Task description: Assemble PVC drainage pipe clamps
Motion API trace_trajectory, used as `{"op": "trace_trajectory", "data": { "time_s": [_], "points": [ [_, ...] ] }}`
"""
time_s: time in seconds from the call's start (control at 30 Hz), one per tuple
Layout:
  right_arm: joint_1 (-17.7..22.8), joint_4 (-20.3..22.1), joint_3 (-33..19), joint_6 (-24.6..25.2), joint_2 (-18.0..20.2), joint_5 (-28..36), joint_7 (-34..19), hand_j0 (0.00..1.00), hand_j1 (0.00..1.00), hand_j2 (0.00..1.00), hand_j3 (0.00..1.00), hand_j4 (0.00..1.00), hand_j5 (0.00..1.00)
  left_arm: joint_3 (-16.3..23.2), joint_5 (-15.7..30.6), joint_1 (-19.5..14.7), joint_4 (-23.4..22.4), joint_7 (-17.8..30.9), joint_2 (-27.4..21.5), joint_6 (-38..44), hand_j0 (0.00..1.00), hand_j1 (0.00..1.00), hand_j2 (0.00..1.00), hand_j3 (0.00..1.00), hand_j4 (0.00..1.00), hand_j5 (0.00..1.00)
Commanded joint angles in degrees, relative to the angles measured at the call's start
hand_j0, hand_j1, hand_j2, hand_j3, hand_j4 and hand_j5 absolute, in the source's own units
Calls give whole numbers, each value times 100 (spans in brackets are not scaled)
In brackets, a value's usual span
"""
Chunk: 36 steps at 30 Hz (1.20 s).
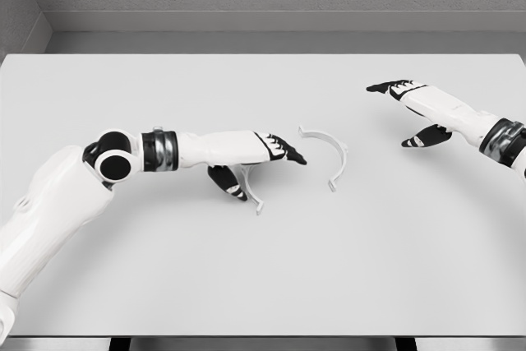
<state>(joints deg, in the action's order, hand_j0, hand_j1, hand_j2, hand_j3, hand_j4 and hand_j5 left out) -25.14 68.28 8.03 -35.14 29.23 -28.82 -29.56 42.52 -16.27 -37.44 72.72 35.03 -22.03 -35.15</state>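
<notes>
left hand [265,156] mid-worktop, fingers loosely spread over one clamp half [252,193], grasping nothing; second clamp half [330,152] lies just beside its fingertips; right hand [411,108] open near the right edge

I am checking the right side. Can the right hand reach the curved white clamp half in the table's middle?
Probably yes: bare table lies between the right hand and the curved white clamp half.

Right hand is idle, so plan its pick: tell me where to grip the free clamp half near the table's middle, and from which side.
Grip the clamp half mid-arc, from above. It lies flat, bulging toward the right hand, so fingers could straddle the thin band there.
</notes>
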Motion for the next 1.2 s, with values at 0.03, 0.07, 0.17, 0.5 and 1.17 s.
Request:
{"op": "trace_trajectory", "data": {
  "time_s": [0.03, 0.07, 0.17, 0.5, 1.17],
  "points": [
    [17, 107, 59, 14, 4, 43, 3, 100, 100, 100, 100, 100, 100, 20, 45, 0, -3, -3, 40, 15, 100, 100, 100, 100, 100, 100],
    [9, 116, 129, 14, 4, 43, 3, 100, 100, 100, 100, 100, 100, 29, 45, 0, -3, -3, 67, 15, 100, 100, 100, 100, 100, 100],
    [9, 116, 129, 14, 4, 43, 3, 100, 100, 100, 100, 100, 100, 29, 36, 0, -3, -3, 102, 15, 100, 100, 100, 100, 100, 100],
    [0, 125, 129, 14, 4, 43, 3, 100, 100, 100, 100, 100, 100, 29, -34, 0, -47, -3, 164, 15, 100, 100, 100, 100, 100, 100],
    [-97, 98, -47, 14, 48, 113, -544, 100, 100, 100, 100, 100, 100, 29, -78, -88, -267, -3, 489, 15, 100, 100, 100, 100, 100, 100]
  ]
}}
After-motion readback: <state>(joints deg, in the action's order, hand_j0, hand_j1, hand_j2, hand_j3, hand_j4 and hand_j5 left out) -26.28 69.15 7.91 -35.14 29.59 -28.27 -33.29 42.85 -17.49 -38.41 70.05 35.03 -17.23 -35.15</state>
